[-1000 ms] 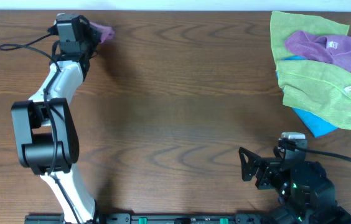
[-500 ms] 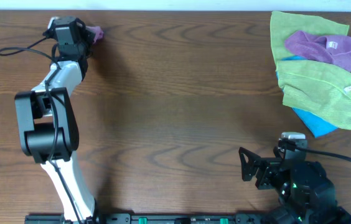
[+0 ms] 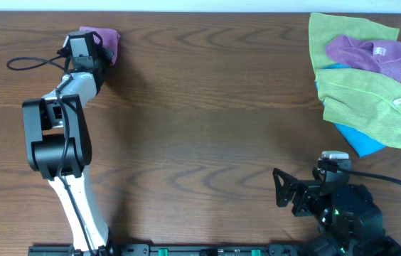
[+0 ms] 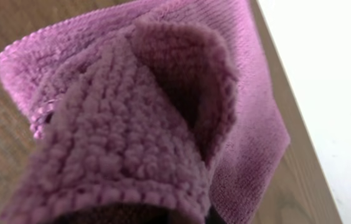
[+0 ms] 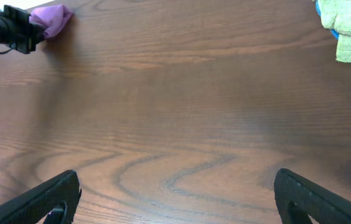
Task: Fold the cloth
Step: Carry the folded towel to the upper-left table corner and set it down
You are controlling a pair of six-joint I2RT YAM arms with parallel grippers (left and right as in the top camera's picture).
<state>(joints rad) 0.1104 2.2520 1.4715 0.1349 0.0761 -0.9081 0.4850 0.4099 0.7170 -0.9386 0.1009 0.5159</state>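
While the left arm swung over the last second, the purple cloth [image 3: 103, 37] travelled with it. It now sits folded at 11 o'clock on the surface [image 3: 200, 128], right by the far edge. The cloth fills the wrist view and hides the left fingers [image 3: 92, 50], but they grip it. The right fingers [image 5: 45, 202] stand wide apart, empty, parked at 5 o'clock. I judge the cloth is already folded into a small square.
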